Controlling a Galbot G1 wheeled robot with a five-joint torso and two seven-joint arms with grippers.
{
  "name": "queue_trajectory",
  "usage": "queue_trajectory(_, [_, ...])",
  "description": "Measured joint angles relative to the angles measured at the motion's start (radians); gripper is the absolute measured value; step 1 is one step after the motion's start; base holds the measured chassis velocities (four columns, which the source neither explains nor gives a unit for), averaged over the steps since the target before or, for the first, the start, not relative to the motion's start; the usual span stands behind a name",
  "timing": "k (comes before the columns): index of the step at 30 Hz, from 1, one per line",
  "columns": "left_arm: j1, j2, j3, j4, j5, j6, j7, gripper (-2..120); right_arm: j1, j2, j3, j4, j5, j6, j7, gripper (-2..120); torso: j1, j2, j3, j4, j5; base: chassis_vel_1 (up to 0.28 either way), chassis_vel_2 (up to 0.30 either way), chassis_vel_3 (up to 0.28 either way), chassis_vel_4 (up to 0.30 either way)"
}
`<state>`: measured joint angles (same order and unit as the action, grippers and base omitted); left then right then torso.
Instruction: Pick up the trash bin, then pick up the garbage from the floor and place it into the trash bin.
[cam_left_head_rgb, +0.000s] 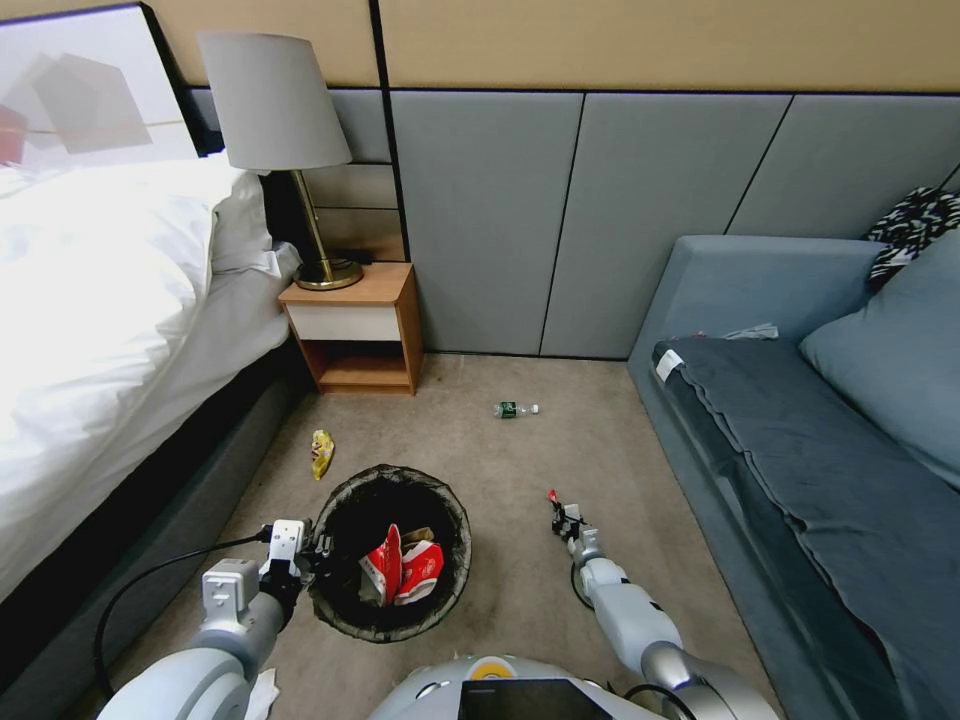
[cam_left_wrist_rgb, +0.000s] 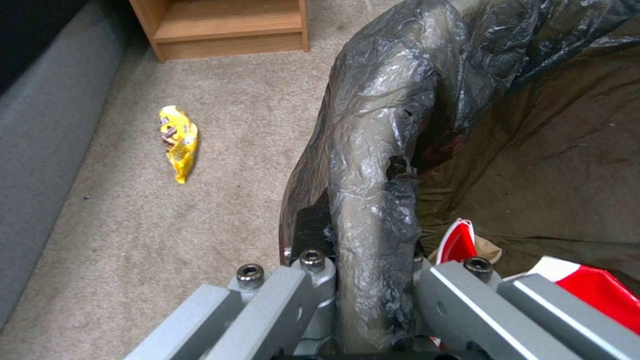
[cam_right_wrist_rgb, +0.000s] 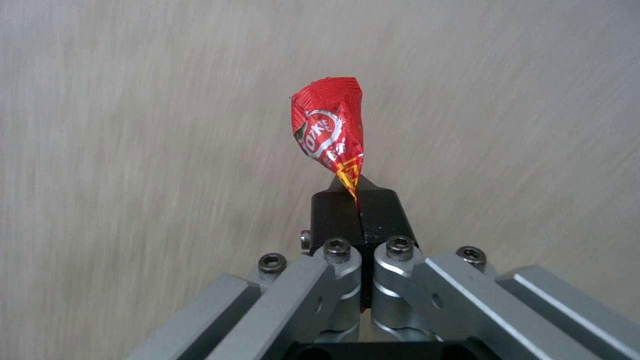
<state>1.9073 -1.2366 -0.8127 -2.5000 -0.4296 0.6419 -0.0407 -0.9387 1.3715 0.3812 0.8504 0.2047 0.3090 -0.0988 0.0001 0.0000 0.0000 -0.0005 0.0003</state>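
Note:
The trash bin (cam_left_head_rgb: 345, 605), with a dark liner over its rim (cam_left_wrist_rgb: 373, 150), hangs from my left gripper (cam_left_head_rgb: 312, 549) (cam_left_wrist_rgb: 371, 239), which is shut on the rim's left side. Inside the bin lie red-and-white cartons (cam_left_head_rgb: 405, 570) (cam_left_wrist_rgb: 590, 287). My right gripper (cam_left_head_rgb: 560, 517) (cam_right_wrist_rgb: 360, 192) is right of the bin, above the carpet, shut on a small red wrapper (cam_right_wrist_rgb: 329, 127) (cam_left_head_rgb: 552, 495). On the floor are a yellow snack wrapper (cam_left_head_rgb: 321, 453) (cam_left_wrist_rgb: 179, 142) beyond the bin and a green-labelled bottle (cam_left_head_rgb: 514, 409) farther back. A white tissue (cam_left_head_rgb: 263, 694) lies by my left arm.
A bed (cam_left_head_rgb: 90, 330) runs along the left, and a wooden nightstand (cam_left_head_rgb: 355, 325) with a lamp (cam_left_head_rgb: 275, 110) stands at the wall. A blue-grey sofa (cam_left_head_rgb: 800, 430) runs down the right. Beige carpet (cam_left_head_rgb: 480, 460) lies between them.

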Motion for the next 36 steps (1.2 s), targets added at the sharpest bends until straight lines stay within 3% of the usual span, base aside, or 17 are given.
queue_trajectory(1, [-0.003,0.000,-0.001,0.000,0.000,0.000,0.000,2,-0.039,-0.013,0.022,0.120,0.005,-0.045,0.001,0,0.000,0.000,0.000,0.0004,-0.0001,0.000,0.000,0.000,0.000])
queue_trajectory(2, [-0.003,0.000,-0.001,0.000,0.000,0.000,0.000,2,-0.039,-0.013,0.022,0.120,0.005,-0.045,0.001,0,0.000,0.000,0.000,0.0004,-0.0001,0.000,0.000,0.000,0.000])
queue_trajectory(4, [-0.010,0.000,-0.001,0.000,-0.003,0.000,-0.001,2,-0.124,-0.054,0.054,0.401,0.026,-0.141,0.007,0,0.000,0.000,0.000,0.0002,-0.0006,0.000,0.000,0.000,0.000])
queue_trajectory(6, [-0.012,0.000,-0.001,0.000,-0.005,0.000,-0.002,2,-0.146,-0.067,0.060,0.473,0.038,-0.166,0.011,0,0.000,0.000,0.000,0.0004,-0.0007,0.000,0.000,0.000,0.000])
queue_trajectory(9, [-0.022,0.001,0.001,0.000,-0.009,0.008,-0.009,2,-0.227,-0.129,0.069,0.723,0.105,-0.255,0.037,0,0.000,0.000,0.000,0.0001,0.0003,0.000,0.000,0.000,0.000])
queue_trajectory(14, [-0.030,0.002,0.004,0.000,-0.012,0.015,-0.016,2,-0.276,-0.188,0.077,0.895,0.166,-0.314,0.062,0,0.000,0.000,0.000,0.0003,-0.0009,0.000,0.000,0.000,0.000])
queue_trajectory(16, [-0.039,0.004,0.005,0.000,-0.014,0.018,-0.020,2,-0.333,-0.277,0.088,1.078,0.245,-0.388,0.091,0,0.000,0.000,0.000,0.0004,0.0000,0.000,0.000,0.000,0.000])
queue_trajectory(18, [-0.040,0.006,0.005,0.000,-0.014,0.019,-0.021,2,-0.347,-0.299,0.090,1.127,0.266,-0.405,0.098,0,0.000,0.000,0.000,0.0002,-0.0004,0.000,0.000,0.000,0.000])
queue_trajectory(21, [-0.038,0.018,0.005,0.000,-0.015,0.028,-0.026,2,-0.398,-0.357,0.092,1.302,0.330,-0.455,0.111,0,0.000,0.000,0.000,0.0006,-0.0003,0.000,0.000,0.000,0.000])
queue_trajectory(26, [-0.026,0.042,0.002,0.000,-0.014,0.028,-0.027,2,-0.406,-0.407,0.045,1.449,0.404,-0.509,0.096,0,0.000,0.000,0.000,0.0005,-0.0003,0.000,0.000,0.000,0.000])
queue_trajectory(30, [-0.022,0.047,0.001,0.000,-0.013,0.028,-0.027,2,-0.380,-0.422,0.013,1.477,0.420,-0.524,0.086,0,0.000,0.000,0.000,0.0006,-0.0003,0.000,0.000,0.000,0.000])
queue_trajectory(36, [-0.009,0.061,0.003,0.000,-0.003,0.028,-0.023,2,-0.266,-0.486,-0.141,1.547,0.538,-0.607,0.034,0,0.000,0.000,0.000,0.0004,-0.0005,0.000,0.000,0.000,0.000])
